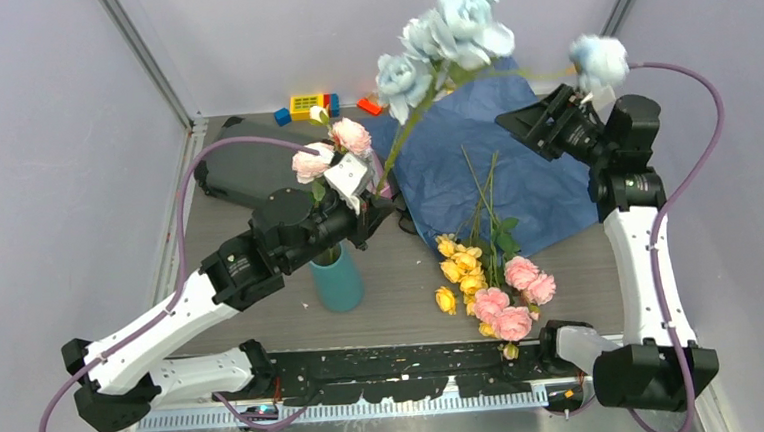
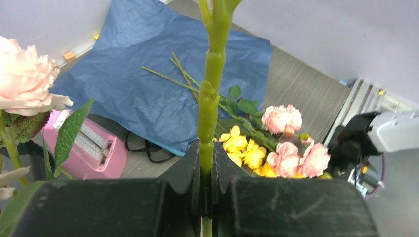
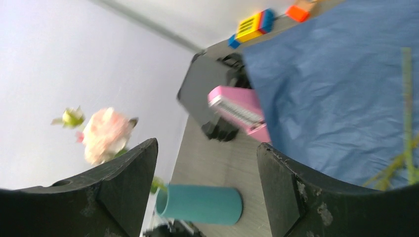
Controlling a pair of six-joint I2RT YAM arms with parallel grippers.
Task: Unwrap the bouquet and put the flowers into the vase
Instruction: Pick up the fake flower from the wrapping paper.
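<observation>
My left gripper (image 2: 207, 163) is shut on the thick green stem (image 2: 210, 94) of the pale blue flowers (image 1: 447, 32), which rise high over the table's back. In the top view this gripper (image 1: 375, 206) hangs just up and right of the teal vase (image 1: 338, 279). Pink flowers (image 1: 332, 149) stand in the vase. Yellow flowers (image 1: 462, 271) and pink flowers (image 1: 518, 293) lie on the table, their stems on the unfolded blue wrap (image 1: 500, 169). My right gripper (image 1: 533, 122) is raised over the wrap's right side, open and empty (image 3: 207, 158), facing the vase (image 3: 200, 203).
A pink metronome (image 2: 84, 148) and a black ribbon (image 2: 148, 148) lie by the wrap's left edge. A dark grey case (image 1: 245, 169) sits at back left. Toy bricks (image 1: 311, 105) line the back wall. One pale blue bloom (image 1: 599, 59) hangs over my right wrist.
</observation>
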